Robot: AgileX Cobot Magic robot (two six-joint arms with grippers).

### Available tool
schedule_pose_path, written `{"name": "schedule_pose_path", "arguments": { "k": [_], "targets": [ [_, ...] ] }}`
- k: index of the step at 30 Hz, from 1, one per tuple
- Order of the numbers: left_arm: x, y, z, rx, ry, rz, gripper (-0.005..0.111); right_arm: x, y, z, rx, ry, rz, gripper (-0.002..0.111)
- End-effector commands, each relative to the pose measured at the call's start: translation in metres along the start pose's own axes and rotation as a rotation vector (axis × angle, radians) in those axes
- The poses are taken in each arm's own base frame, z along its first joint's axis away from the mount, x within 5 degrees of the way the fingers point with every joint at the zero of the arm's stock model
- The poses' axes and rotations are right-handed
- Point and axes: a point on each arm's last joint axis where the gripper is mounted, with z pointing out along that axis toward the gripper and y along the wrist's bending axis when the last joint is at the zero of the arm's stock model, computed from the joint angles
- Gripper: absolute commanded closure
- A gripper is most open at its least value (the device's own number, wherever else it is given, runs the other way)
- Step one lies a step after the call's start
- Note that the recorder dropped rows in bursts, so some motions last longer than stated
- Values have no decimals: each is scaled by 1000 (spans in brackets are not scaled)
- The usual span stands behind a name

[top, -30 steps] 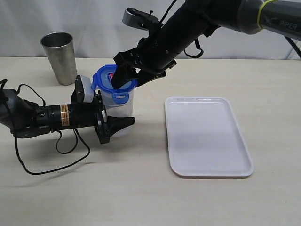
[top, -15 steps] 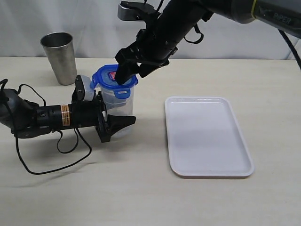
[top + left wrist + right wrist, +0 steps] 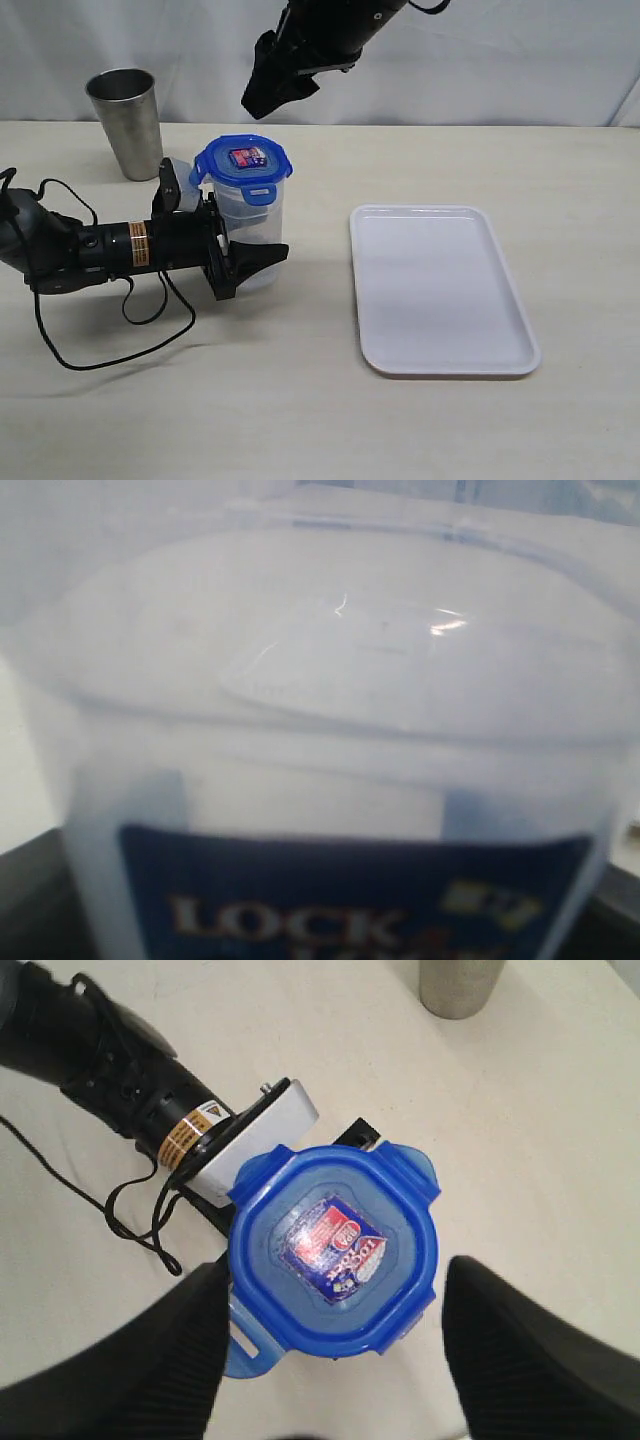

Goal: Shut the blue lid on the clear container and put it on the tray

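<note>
Blue lid (image 3: 243, 160) caps clear container (image 3: 262, 222) (clamped by left tool (image 3: 252, 248)); right tool (image 3: 268, 88) spread above.

Left gripper (image 3: 255, 240) level, right gripper (image 3: 266, 88) high, spread

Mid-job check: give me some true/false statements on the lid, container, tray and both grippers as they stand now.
The lid sits on the container. True.
The container stands on the tray. False: it stands on the table, beside the tray.
The right gripper grips the lid. False: it hangs open above the lid, clear of it.
The left gripper holds the container. True.
The cup stands upright. True.
</note>
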Motion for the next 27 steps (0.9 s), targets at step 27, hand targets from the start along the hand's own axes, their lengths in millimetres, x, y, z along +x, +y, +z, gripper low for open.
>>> {"name": "schedule_pose_path", "arguments": {
  "k": [27],
  "targets": [
    [-8,2,3,-21,-39,-6,107,30,69,86,203,350,-599,69]
  ]
}}
